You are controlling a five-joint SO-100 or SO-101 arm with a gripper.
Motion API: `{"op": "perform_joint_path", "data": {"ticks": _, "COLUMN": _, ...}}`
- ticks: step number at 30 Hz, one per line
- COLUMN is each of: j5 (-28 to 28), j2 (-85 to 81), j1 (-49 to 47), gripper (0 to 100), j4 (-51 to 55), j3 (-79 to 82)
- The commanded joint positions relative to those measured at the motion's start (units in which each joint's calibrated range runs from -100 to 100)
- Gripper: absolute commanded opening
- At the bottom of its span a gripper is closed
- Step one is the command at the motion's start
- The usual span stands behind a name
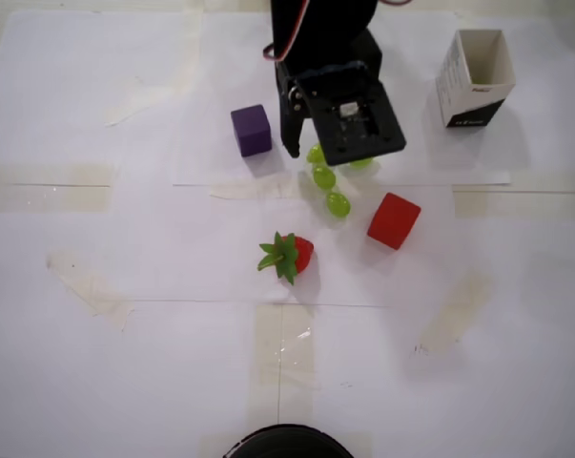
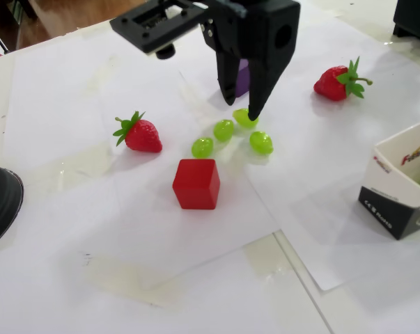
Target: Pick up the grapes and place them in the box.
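Your job is barely underway: four grapes (image 2: 223, 130) lie clustered mid-table, at about 8 o'clock from the box (image 1: 475, 78) in the overhead view, though something green shows inside it. Your claw (image 2: 241, 106) hangs spread open, fingers straddling the rearmost grape (image 2: 244, 118), gripping nothing yet; contact is unclear.

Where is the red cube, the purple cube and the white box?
red cube (image 2: 195, 184): fixed view, on its front face.
purple cube (image 1: 252, 130): overhead view, on its top face.
white box (image 1: 473, 91): overhead view, on its outer front wall.
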Motion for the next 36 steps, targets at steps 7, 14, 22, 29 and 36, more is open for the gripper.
{"op": "perform_joint_path", "data": {"ticks": 7, "j5": -0.8, "j2": -1.2, "j1": -0.6, "gripper": 16, "j4": -1.5, "j3": 2.9}}
{"op": "perform_joint_path", "data": {"ticks": 14, "j5": -1.1, "j2": -1.5, "j1": -1.3, "gripper": 15, "j4": -3.8, "j3": 3.8}}
{"op": "perform_joint_path", "data": {"ticks": 22, "j5": -1.2, "j2": -2.0, "j1": -1.6, "gripper": 14, "j4": -4.1, "j3": 4.1}}
{"op": "perform_joint_path", "data": {"ticks": 29, "j5": -0.9, "j2": -2.3, "j1": -1.5, "gripper": 7, "j4": -4.8, "j3": 4.9}}
{"op": "perform_joint_path", "data": {"ticks": 36, "j5": 0.5, "j2": -3.1, "j1": -1.8, "gripper": 0, "j4": -5.3, "j3": 3.9}}
